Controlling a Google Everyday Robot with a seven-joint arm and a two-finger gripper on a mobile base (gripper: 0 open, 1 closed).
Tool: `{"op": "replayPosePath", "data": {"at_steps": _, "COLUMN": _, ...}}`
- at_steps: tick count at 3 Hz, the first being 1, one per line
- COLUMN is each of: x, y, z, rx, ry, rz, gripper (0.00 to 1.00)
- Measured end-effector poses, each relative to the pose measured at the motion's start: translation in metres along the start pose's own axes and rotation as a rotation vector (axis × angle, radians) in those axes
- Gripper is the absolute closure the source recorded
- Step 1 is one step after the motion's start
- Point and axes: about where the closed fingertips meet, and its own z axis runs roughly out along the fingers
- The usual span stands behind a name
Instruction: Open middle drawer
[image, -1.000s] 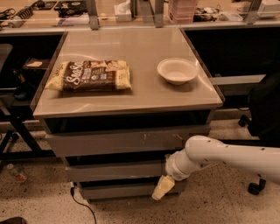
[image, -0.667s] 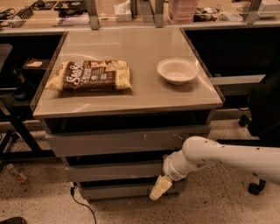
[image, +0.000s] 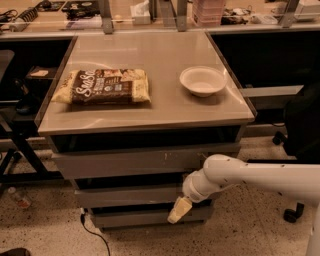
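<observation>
The middle drawer (image: 125, 196) is a plain flat gray face, second in a stack of three under the table top. It sits a little forward of the dark gap above it. My gripper (image: 179, 210), with yellowish tips, hangs from the white arm (image: 235, 175) that comes in from the right. It is in front of the middle drawer's lower right edge and overlaps the bottom drawer (image: 135, 218). The top drawer (image: 130, 162), larger and marked with white scratches, is above.
A brown snack bag (image: 102, 86) and a white bowl (image: 202, 81) lie on the table top (image: 165, 50). A dark office chair (image: 300, 125) stands at the right. A cable (image: 92, 232) and a bottle (image: 20, 197) lie on the floor at the left.
My arm and gripper have shifted slightly to the left along the drawer fronts. The drawers, bag and bowl look unchanged.
</observation>
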Motion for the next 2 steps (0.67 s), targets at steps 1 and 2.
{"op": "replayPosePath", "data": {"at_steps": 1, "x": 0.003, "y": -0.001, "z": 0.007, "rx": -0.004, "ry": 0.011, "rz": -0.002, "gripper": 0.0}}
{"op": "replayPosePath", "data": {"at_steps": 2, "x": 0.011, "y": 0.004, "z": 0.019, "rx": -0.019, "ry": 0.016, "rz": 0.006, "gripper": 0.0}}
